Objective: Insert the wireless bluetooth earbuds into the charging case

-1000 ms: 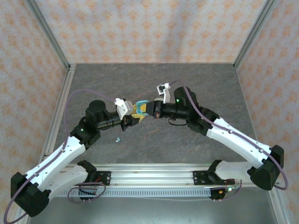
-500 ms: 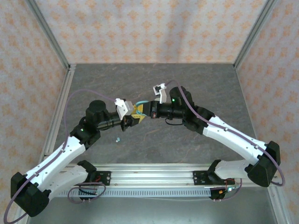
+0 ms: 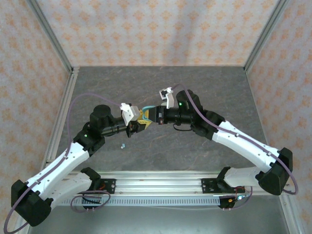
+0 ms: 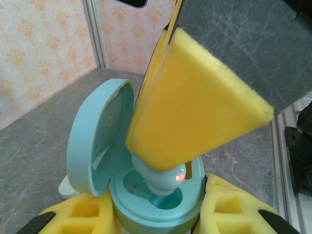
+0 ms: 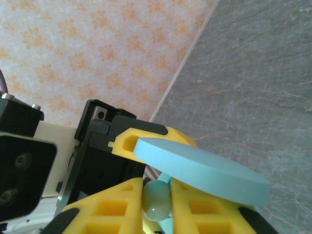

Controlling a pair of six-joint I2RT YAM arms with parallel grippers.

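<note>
One charging case (image 4: 92, 146): open, clamped by my left gripper (image 4: 157, 219)
Contents: earbud (image 4: 163, 176), seemingly seated inside
My right gripper (image 5: 156, 192): pinching earbud

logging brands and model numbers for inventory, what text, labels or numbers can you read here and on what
None: no word, number or logo can be read in any view.
Open charging case: plain light blue plastic inside and out, no print visible.
Earbud at the case's well: a red light, no marking.
Wallpaper: an orange ornamental pattern, not letters.
</note>
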